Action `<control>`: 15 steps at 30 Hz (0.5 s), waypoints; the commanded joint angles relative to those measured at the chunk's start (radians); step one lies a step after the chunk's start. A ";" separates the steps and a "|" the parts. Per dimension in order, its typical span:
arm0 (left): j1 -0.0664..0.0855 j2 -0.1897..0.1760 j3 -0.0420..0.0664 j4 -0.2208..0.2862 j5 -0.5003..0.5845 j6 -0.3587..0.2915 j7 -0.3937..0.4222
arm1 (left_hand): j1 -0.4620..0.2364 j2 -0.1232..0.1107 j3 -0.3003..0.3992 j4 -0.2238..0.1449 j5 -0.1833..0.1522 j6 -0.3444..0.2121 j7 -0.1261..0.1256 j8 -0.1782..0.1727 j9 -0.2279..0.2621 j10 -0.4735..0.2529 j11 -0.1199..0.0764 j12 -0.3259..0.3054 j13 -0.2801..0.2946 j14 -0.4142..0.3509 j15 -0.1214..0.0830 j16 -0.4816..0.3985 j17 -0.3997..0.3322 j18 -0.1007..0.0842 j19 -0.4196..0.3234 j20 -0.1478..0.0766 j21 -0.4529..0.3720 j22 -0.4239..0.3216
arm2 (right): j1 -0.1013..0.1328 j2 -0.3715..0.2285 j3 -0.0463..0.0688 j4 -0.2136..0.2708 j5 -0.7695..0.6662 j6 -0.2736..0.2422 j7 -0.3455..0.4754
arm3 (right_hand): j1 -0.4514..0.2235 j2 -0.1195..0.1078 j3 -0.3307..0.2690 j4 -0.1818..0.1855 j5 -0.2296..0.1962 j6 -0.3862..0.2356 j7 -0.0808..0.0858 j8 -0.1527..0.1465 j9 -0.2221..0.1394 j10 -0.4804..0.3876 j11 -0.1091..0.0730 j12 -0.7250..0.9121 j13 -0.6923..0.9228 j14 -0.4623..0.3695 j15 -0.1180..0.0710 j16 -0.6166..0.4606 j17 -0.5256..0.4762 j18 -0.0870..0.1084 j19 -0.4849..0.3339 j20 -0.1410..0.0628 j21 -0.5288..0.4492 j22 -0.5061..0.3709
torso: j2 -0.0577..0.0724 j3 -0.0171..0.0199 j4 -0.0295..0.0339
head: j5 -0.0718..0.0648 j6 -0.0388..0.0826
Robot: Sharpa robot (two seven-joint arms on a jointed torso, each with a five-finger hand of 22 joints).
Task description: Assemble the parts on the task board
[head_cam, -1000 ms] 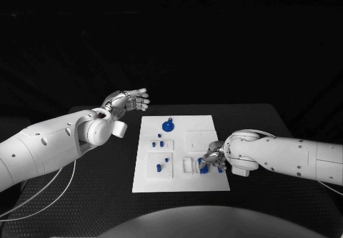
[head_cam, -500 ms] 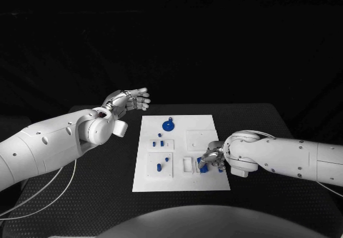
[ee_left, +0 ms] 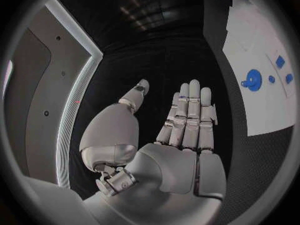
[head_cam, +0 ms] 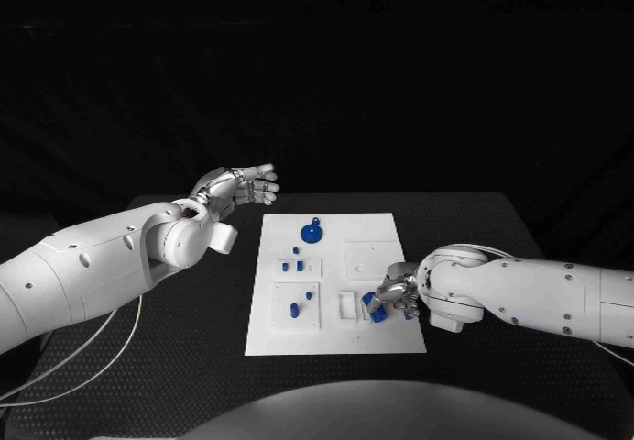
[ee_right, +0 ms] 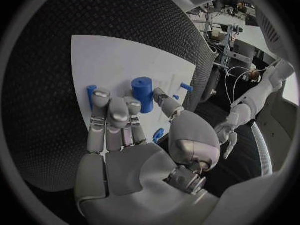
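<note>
The right hand is down over the board near its near-right corner, fingers reaching onto the plate beside a blue cylinder there. In the right wrist view the fingers lie just beside the cylinder and a thumb comes in from the other side, but I cannot tell whether they are clamped on it or only touching it. A thin blue peg stands by the fingertips, close enough to be knocked. The left hand is raised off the far-left corner of the board, over the table, palm flat, fingers apart, holding nothing. Other parts sit toward the middle and far edge of the board: a round blue piece near the far edge and small pegs below it. The likely step is seating the cylinder in its slot. The risks: a loose pinch letting it tip or roll, the spread fingers brushing the peg out of place, or a sideways push sliding the whole board, since nothing holds it down.
</note>
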 commanded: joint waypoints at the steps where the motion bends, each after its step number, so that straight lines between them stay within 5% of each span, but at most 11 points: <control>1: 0.001 0.001 0.001 0.003 -0.001 0.016 0.003 | 0.001 0.009 0.001 -0.006 -0.003 -0.009 -0.001 0.005 -0.002 -0.008 0.002 -0.005 -0.001 -0.005 0.003 -0.004 0.002 0.019 -0.001 0.005 -0.004 0.002 | 0.013 -0.004 0.001 0.018 -0.001 -0.013 -0.001 | -0.011 -0.001 0.004 -0.002 0.002 0.049 0.009 0.005 0.001 0.004 -0.001 -0.004 0.000 -0.003 -0.005 0.006 -0.002 0.026 -0.004 0.001 0.006 0.013 | 0.000 0.0002 -0.0002 | 0.002 0.000; 15: 0.001 0.004 0.000 0.004 -0.002 0.018 0.001 | 0.002 0.009 0.000 -0.008 -0.003 -0.010 -0.001 0.005 -0.002 -0.008 0.002 -0.005 -0.001 -0.005 0.004 -0.006 0.004 0.018 -0.001 0.006 -0.005 0.003 | 0.019 0.041 0.001 -0.007 0.006 -0.012 0.000 | -0.022 0.001 0.007 0.003 0.002 0.054 0.007 0.002 0.002 0.007 -0.003 -0.007 0.000 -0.004 -0.007 0.007 -0.005 0.026 -0.005 0.002 0.006 0.011 | 0.001 0.0000 0.0010 | 0.002 0.004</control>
